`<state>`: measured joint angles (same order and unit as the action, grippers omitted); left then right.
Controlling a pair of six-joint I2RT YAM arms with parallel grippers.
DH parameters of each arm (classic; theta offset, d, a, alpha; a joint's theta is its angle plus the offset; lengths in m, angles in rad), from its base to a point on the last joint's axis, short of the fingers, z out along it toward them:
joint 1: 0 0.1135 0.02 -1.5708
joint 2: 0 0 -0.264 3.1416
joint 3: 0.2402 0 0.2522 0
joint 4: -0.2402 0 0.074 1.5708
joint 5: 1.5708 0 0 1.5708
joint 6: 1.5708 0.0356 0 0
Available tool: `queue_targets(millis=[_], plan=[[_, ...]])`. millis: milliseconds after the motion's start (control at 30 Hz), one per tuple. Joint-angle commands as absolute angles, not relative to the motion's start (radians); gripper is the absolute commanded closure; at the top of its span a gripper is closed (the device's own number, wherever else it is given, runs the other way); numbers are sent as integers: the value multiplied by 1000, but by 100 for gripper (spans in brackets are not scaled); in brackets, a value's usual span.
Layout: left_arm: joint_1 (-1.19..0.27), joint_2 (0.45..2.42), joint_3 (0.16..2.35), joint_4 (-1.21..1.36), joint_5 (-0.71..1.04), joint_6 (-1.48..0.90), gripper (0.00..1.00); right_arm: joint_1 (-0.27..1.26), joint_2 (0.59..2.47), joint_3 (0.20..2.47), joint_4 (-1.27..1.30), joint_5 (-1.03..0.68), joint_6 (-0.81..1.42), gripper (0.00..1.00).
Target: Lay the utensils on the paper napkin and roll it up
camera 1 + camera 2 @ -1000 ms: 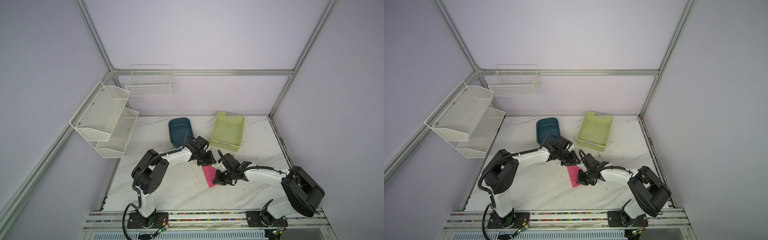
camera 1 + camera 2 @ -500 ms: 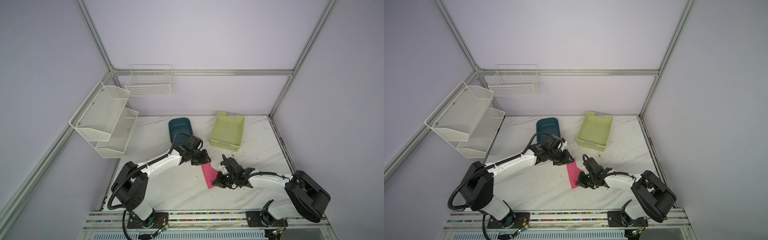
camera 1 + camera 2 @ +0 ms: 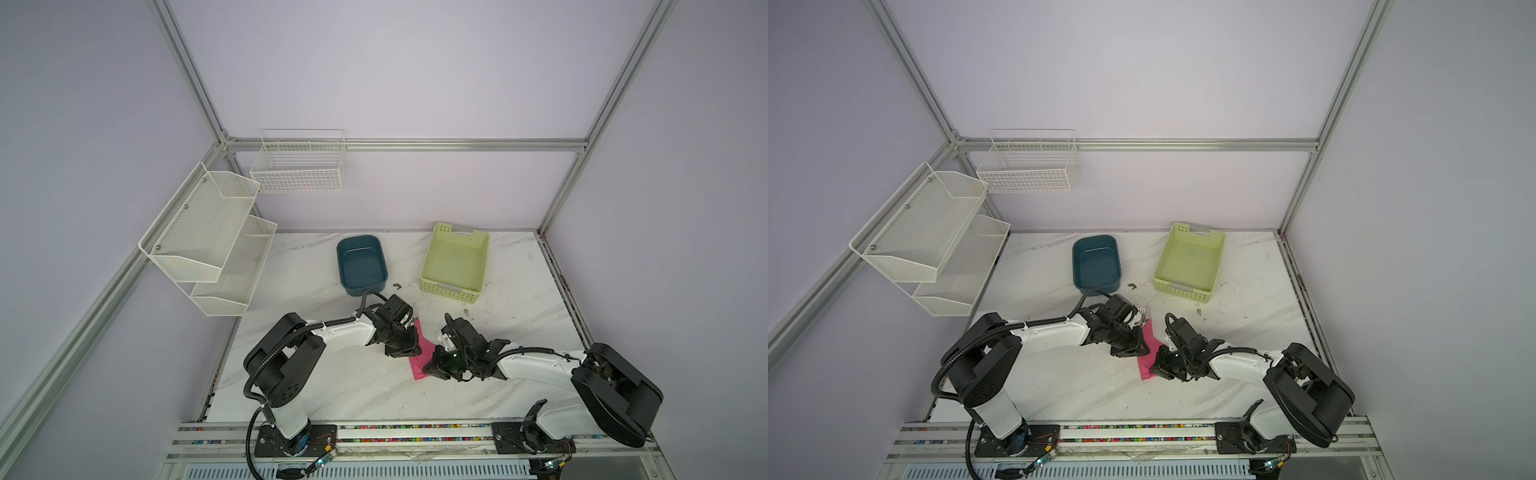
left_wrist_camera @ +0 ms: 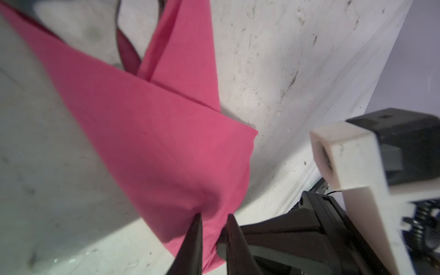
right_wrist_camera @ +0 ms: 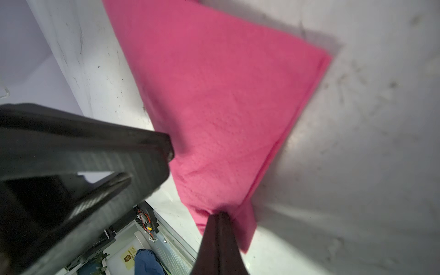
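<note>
Right gripper (image 5: 219, 217): jaws pressed fully together on a corner of the paper napkin (image 5: 214, 107), paper bunched at the tips. Left gripper (image 4: 213, 220): jaws a narrow gap apart, astride a puckered edge of the same sheet; true clamp or mere straddle, cannot tell from this view. Napkin lies on the marble table (image 3: 332, 386), near the teal tub (image 3: 361, 266) and in front of it; folded over itself in loose flaps, not a tight roll, with the end toward the tub gaping. The utensils (image 3: 1144, 311): only a small silvery glint at the napkin end nearest the tub, probably their heads; handles not visible in any view. Risks: both arms hold one thin sheet, so any pull apart would tear it; a left pinch catching only the top layer would peel the flap open instead of turning the bundle; tipping the open end down would let smooth handles slide out. Hidden: the two grippers cover the napkin's middle in both top views; a dark curved shape inside the gaping fold, left wrist view, unidentifiable; right wrist view soft with blur, a large dark gripper part blocking a good share of it
</note>
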<state>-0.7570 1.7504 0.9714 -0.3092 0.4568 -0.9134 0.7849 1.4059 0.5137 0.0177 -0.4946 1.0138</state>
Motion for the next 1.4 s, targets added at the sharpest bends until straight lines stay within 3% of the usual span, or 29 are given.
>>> queue_targets(millis=[0,200,467,633,700,1133,1367], plan=[[-758,1773,939,-261,485,-928,81,792,1415,527,-82,-474,998,94],[-758,1778,934,-283,474,-919,82,777,1379,582,-129,-475,978,82],[-757,1772,932,-295,469,-917,82,642,1313,576,-143,-527,909,63],[-758,1767,931,-299,465,-917,82,588,1335,556,-128,-563,850,41],[-757,1765,930,-299,462,-917,82,582,1356,551,-105,-594,824,37],[-758,1756,931,-302,454,-923,82,574,1489,422,230,-764,967,37],[-757,1753,931,-302,453,-923,82,560,1478,403,300,-778,1008,44]])
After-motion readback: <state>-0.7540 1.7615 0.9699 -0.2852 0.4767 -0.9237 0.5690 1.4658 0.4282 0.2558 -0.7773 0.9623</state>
